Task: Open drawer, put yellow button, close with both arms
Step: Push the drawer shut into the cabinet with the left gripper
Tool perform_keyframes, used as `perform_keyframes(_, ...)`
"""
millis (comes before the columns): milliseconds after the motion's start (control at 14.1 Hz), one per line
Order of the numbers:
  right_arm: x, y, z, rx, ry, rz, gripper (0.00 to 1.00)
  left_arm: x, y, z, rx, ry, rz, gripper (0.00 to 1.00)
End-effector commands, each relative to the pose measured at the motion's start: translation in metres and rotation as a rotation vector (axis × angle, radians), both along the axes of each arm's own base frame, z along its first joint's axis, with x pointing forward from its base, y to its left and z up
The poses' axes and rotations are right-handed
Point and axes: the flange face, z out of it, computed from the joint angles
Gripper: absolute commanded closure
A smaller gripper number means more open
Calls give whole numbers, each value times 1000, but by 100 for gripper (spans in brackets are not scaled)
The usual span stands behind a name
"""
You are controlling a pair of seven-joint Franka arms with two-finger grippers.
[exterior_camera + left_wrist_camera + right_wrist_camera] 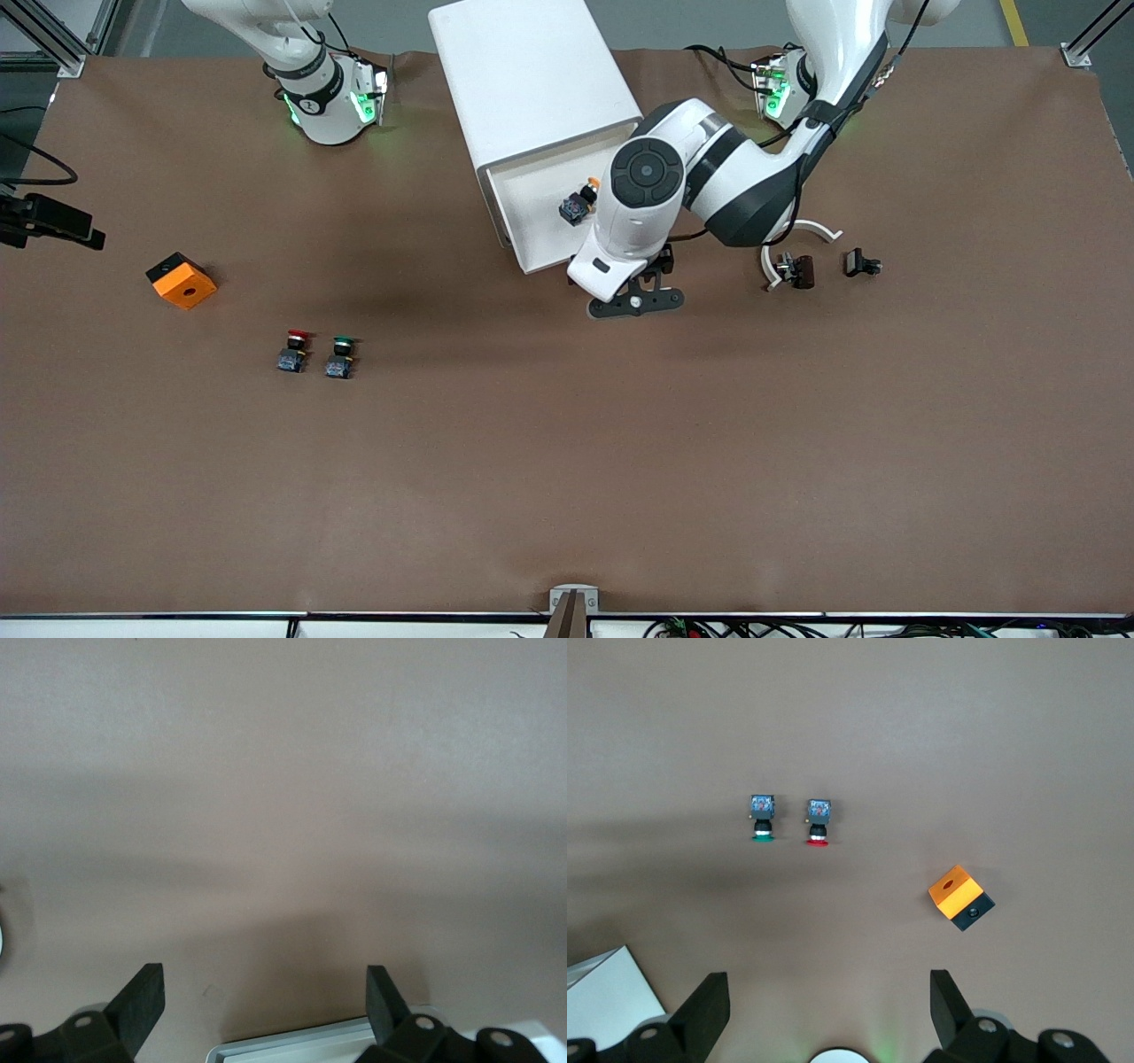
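The white cabinet (536, 84) stands on the brown tabletop (567, 461) between the two arm bases, and serves as the landmark here. Its top drawer (532, 217) is pulled out toward the front camera. One yellow button (578, 204) lies on its side in that open drawer, near the middle.

The left tool (636, 299) hangs well above the tabletop by the drawer's front corner; in the left wrist view its two fingers (142, 1001) are spread apart and hold nothing, with the drawer's rim (292, 1047) between them. The right tool (824, 1014) waits up by its base, beside the cabinet toward the right arm's end, fingers also spread and empty.

Two more buttons sit side by side, nearer to the front camera than the cabinet and toward the right arm's end: one red-capped button (294, 350) and one green-capped button (341, 356). One orange block (181, 280) lies farther toward that end. Toward the left arm's end of the cabinet lie one curved white piece (802, 235) and two small dark parts (800, 270), apart from each other.
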Motion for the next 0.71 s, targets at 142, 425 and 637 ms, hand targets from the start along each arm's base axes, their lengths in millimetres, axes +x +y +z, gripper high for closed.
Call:
perform_keyframes(142,-25,-4,39,36,-44,-18,0,-27,-4,-2,20,-64,-32,0)
perform_keyframes(425,-50,-10,63,36,-57,-15,0,-46,-8,-10,38,-58,-47,0)
perform_keyframes(637,-56,-4,56,41,-39,-6,0,-58,-16,-12,34,-43,-59,0)
